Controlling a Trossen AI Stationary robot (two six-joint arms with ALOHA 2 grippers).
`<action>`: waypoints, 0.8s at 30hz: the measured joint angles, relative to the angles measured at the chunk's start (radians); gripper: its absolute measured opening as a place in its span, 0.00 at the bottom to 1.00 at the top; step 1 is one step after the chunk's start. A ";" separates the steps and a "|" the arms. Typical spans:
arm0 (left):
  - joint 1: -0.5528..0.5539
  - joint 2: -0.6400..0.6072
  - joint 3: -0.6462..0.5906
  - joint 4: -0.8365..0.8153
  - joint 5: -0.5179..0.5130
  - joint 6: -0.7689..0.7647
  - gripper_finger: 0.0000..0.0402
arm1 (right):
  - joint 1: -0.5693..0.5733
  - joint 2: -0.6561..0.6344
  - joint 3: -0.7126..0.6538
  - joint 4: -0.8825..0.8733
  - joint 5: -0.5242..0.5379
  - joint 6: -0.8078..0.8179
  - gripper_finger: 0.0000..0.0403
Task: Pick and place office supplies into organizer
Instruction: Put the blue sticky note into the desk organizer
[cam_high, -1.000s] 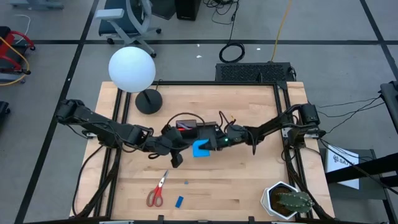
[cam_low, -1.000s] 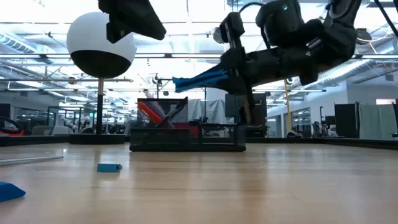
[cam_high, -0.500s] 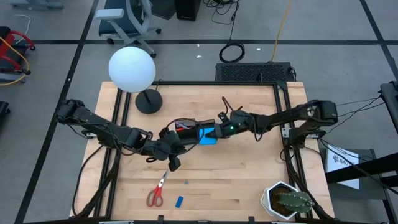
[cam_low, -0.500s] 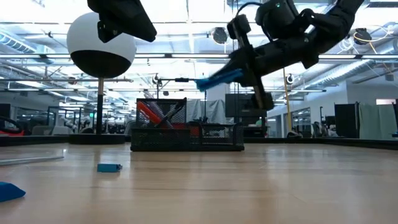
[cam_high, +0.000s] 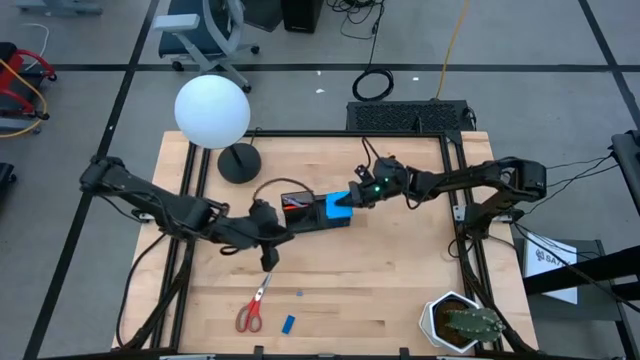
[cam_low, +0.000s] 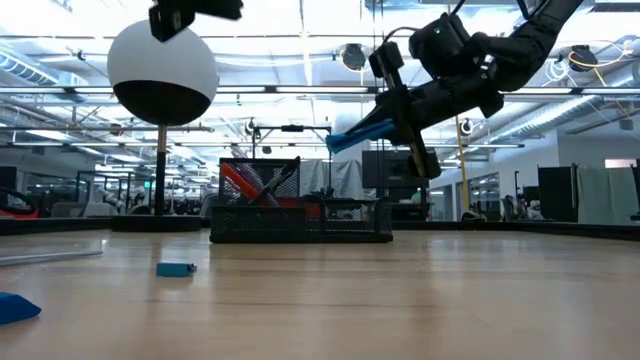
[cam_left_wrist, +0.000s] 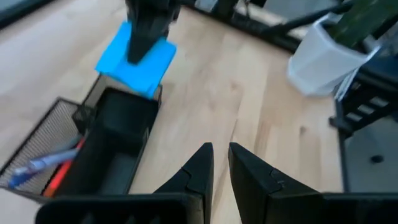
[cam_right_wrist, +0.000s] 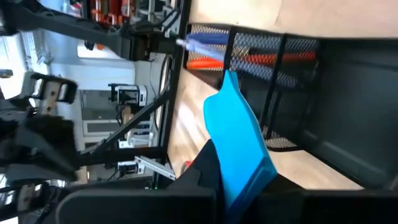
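My right gripper (cam_high: 352, 197) is shut on the blue square notepad (cam_high: 337, 207) and holds it in the air over the right end of the black mesh organizer (cam_high: 303, 211). In the low view the notepad (cam_low: 358, 132) slants above the organizer (cam_low: 300, 205). An orange marker (cam_right_wrist: 208, 63) and a blue pen (cam_right_wrist: 200, 42) lie inside the organizer. My left gripper (cam_high: 268, 256) hovers shut just near of the organizer and holds nothing. The red-handled scissors (cam_high: 251, 306) and the small blue eraser (cam_high: 288, 323) lie flat on the table near its near edge. My right gripper pinches the notepad between its two fingers at the edge (cam_right_wrist: 244, 177) that faces the table's right. The fingers (cam_low: 398, 112) come slanting down from the right. The notepad is lifted clear and tilted, its free edge (cam_low: 332, 143) lower, over the organizer.
A lamp with a white globe (cam_high: 212, 110) and a round black base (cam_high: 238, 162) stands at the far left. A potted cactus (cam_high: 462, 322) sits at the near right corner. Bare wood (cam_high: 390, 280) lies between the organizer and the cactus.
My right gripper has carried the notepad toward the far edge, from beside the organizer's near side to above its right end. My left gripper has drawn back toward the table's left and risen, leaving the top of the low view.
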 joint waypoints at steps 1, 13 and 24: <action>-0.002 -0.016 0.000 0.004 -0.003 0.010 0.14 | -0.003 0.000 0.000 -0.006 0.000 0.000 0.00; 0.017 -0.122 0.000 -0.001 -0.010 0.111 0.14 | -0.034 0.007 0.000 -0.044 0.000 -0.008 0.01; 0.081 -0.121 0.000 0.027 -0.010 0.118 0.14 | -0.076 0.007 0.000 -0.043 -0.053 -0.036 0.01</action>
